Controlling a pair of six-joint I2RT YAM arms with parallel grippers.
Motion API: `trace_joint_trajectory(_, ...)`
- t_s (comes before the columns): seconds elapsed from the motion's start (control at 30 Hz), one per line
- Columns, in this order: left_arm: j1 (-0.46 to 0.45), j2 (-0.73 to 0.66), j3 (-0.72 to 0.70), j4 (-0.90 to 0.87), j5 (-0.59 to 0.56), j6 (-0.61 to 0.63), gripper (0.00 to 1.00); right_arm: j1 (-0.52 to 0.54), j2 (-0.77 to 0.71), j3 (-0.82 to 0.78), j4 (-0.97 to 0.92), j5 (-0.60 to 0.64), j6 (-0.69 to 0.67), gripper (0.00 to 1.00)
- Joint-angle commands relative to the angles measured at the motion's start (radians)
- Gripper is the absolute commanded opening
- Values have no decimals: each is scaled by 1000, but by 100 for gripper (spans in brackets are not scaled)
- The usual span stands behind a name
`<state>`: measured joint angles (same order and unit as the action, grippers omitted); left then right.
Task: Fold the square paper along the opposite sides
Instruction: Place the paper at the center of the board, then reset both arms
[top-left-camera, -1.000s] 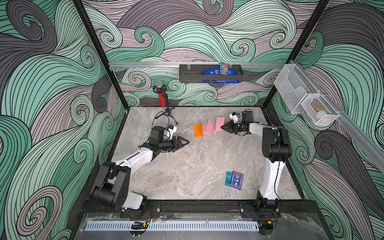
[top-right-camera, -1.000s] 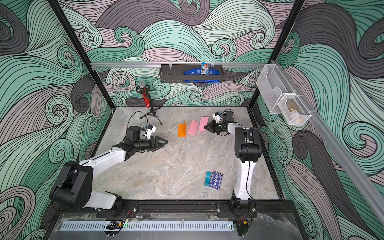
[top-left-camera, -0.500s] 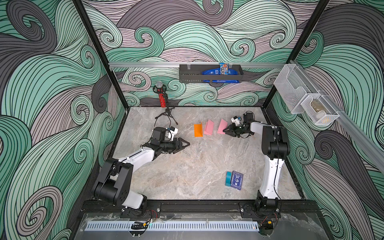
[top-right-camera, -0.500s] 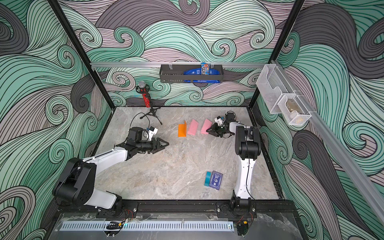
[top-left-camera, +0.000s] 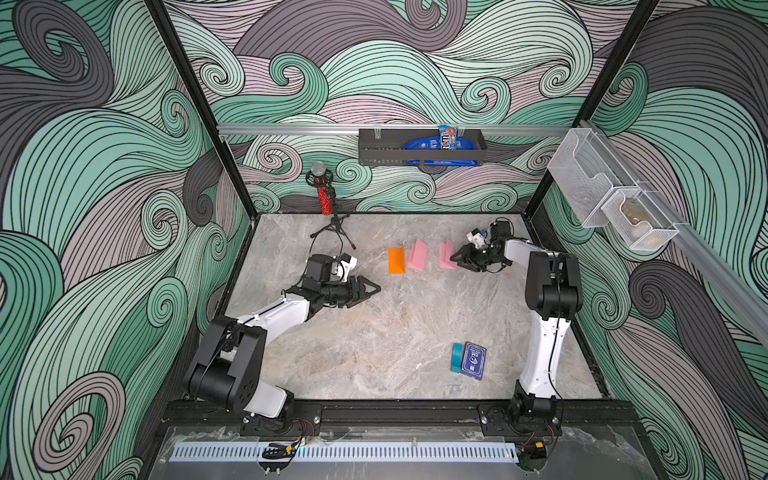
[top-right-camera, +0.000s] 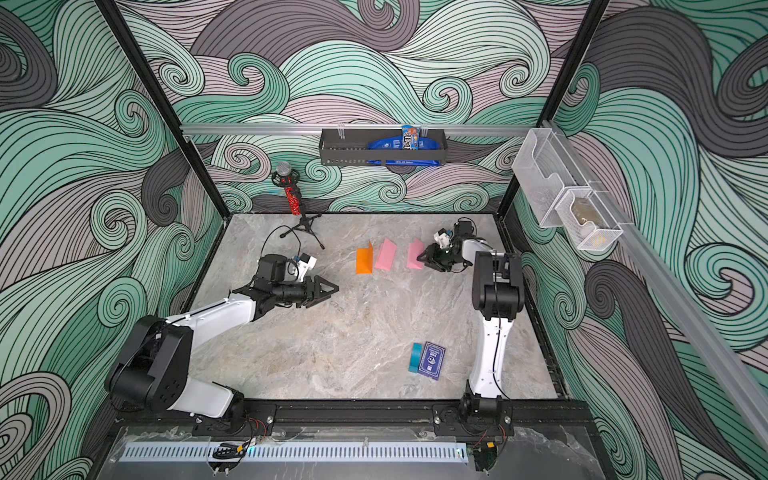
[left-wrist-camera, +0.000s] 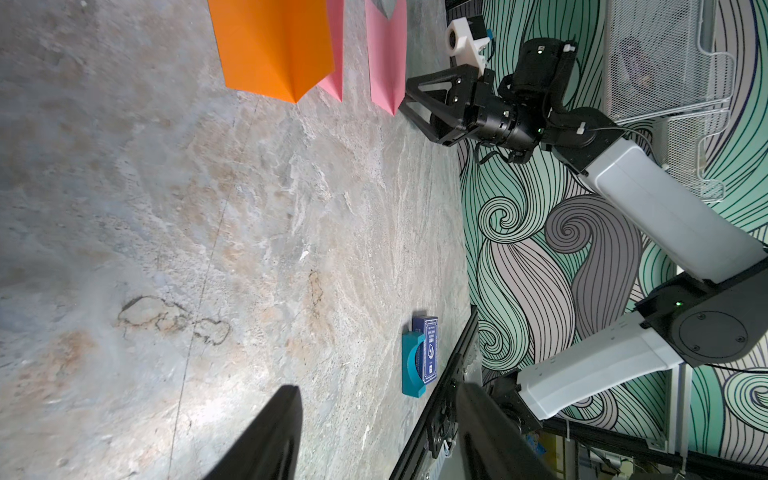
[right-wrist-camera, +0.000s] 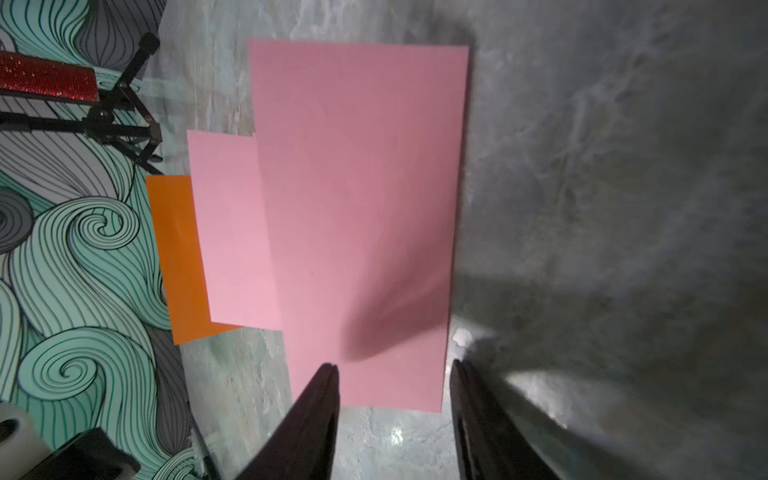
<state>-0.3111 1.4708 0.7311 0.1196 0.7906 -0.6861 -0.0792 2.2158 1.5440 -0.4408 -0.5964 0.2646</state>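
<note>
Marble tabletop (top-left-camera: 374, 332) — folded pink paper (top-left-camera: 446, 254); card box (top-left-camera: 473, 360) txt illegible.

The left arm (top-left-camera: 282, 312) and right arm (top-left-camera: 542, 357) pair smooth white link shells with blocky black joint housings. The right arm's round joint cap (left-wrist-camera: 712, 334) shows small screws beside a green light (left-wrist-camera: 678, 303). A thin black cable (top-right-camera: 494, 357) trails its white link; a white camera housing (left-wrist-camera: 461, 37) tops black triangular truss fingers (left-wrist-camera: 432, 85).
</note>
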Motion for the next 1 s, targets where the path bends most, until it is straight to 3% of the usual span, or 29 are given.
trace_joint_trajectory(0.0,-6,-20,63,-68,-43,61,63,-5,-44,5,-65,134,-21,50)
trace_joint_trajectory(0.13,-11,-93,138,-195,-213,135,68,5,-146,-1,-63,235,-14,68)
trace_joint_trajectory(0.17,-18,-126,149,-215,-306,136,75,10,-183,-10,-61,282,-20,72)
trace_joint_trajectory(0.2,-28,-157,147,-218,-407,111,95,21,-223,-25,-56,339,-34,74)
trace_joint_trajectory(0.3,-42,-267,37,-115,-655,-3,99,79,-435,-209,94,534,-105,88)
trace_joint_trajectory(0.4,-105,-424,-125,53,-1053,145,99,151,-744,-594,514,674,-242,99)
trace_joint_trajectory(0.43,-106,-484,-235,202,-1121,218,99,166,-838,-742,716,716,-282,100)
trace_joint_trajectory(0.5,-105,-514,-439,600,-1197,526,99,174,-993,-1039,1105,766,-354,100)
trace_joint_trajectory(0.53,-91,-475,-439,576,-1227,603,99,172,-1038,-1145,1298,780,-383,100)
trace_joint_trajectory(0.57,-71,-447,-464,618,-1254,623,99,170,-1050,-1217,1407,791,-403,100)
trace_joint_trajectory(0.73,87,-313,-497,780,-1008,693,99,163,-931,-1229,1469,834,-331,100)
trace_joint_trajectory(0.87,176,-120,-494,970,-930,688,99,141,-834,-1263,1546,846,-339,100)
trace_joint_trajectory(0.97,225,-58,-474,996,-846,701,99,112,-725,-1359,1800,842,-310,100)
